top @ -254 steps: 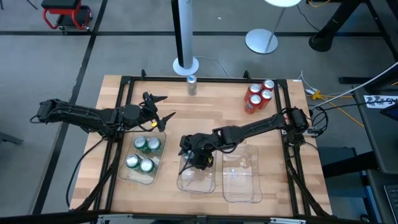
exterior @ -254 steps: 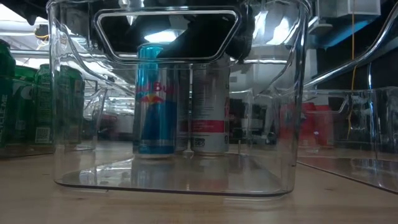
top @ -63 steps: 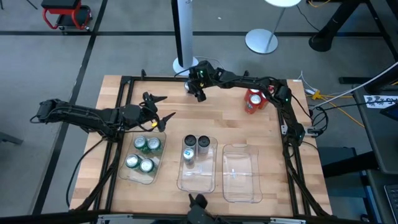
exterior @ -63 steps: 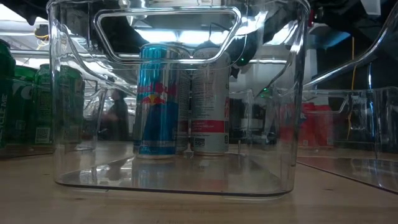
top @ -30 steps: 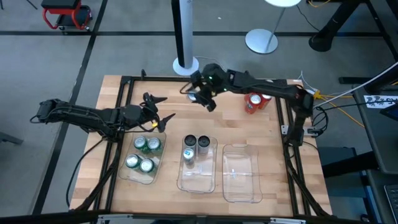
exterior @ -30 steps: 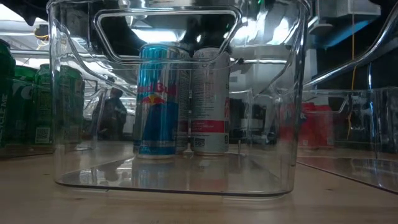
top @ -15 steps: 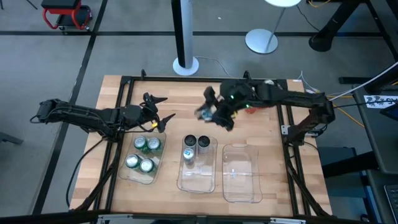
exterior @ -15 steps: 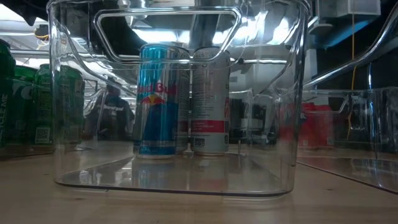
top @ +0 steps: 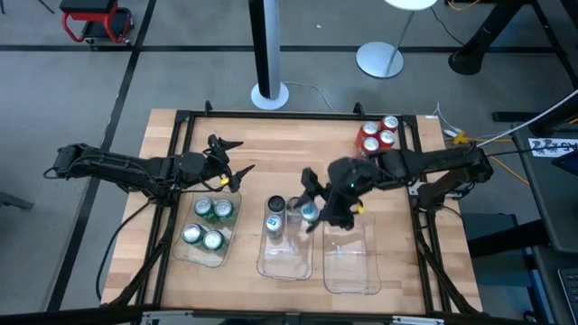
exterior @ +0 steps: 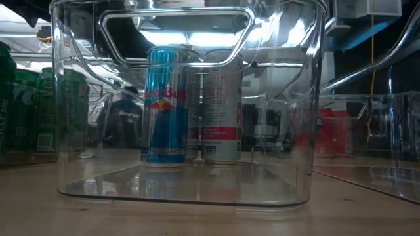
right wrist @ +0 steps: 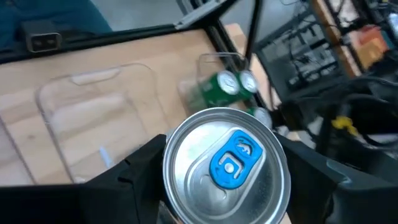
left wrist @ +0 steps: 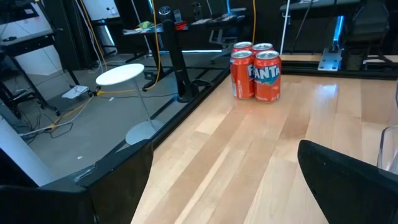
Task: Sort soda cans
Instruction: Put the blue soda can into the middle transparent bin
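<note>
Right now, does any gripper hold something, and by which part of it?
Yes. The right gripper holds a silver soda can upright by its side wall, below the top rim, over the middle tray. The left gripper is open and holds nothing.

You've got a wooden counter (top: 262, 158) with three clear plastic trays (top: 350, 255) side by side near the front edge; behind it, a white round lamp base (top: 379, 60) on grey floor.

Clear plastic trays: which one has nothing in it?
The right-hand clear plastic tray. The left one holds four green soda cans; the middle one holds silver-grey soda cans.
</note>
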You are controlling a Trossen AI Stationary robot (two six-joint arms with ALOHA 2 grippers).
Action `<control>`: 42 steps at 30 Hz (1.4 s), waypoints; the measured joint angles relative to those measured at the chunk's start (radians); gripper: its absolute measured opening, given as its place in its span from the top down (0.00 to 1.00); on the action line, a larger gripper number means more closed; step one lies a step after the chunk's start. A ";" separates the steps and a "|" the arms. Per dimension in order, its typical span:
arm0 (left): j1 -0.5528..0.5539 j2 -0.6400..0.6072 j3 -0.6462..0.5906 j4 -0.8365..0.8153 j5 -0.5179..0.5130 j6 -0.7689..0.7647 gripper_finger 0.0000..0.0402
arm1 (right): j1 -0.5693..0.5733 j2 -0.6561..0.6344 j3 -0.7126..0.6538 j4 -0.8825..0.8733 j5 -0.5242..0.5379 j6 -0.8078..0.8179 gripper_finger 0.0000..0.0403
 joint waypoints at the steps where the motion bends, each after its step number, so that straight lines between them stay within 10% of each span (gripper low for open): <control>1: 0.000 0.000 0.000 0.000 0.000 0.000 0.03 | 0.013 0.006 -0.002 0.000 0.007 0.008 0.39; 25: 0.000 0.000 0.000 -0.003 0.000 -0.008 0.03 | 0.066 0.012 -0.369 0.369 -0.028 0.125 0.39; 42: 0.000 0.000 0.000 -0.001 0.000 -0.008 0.03 | 0.008 0.188 -0.394 0.444 -0.037 0.125 0.38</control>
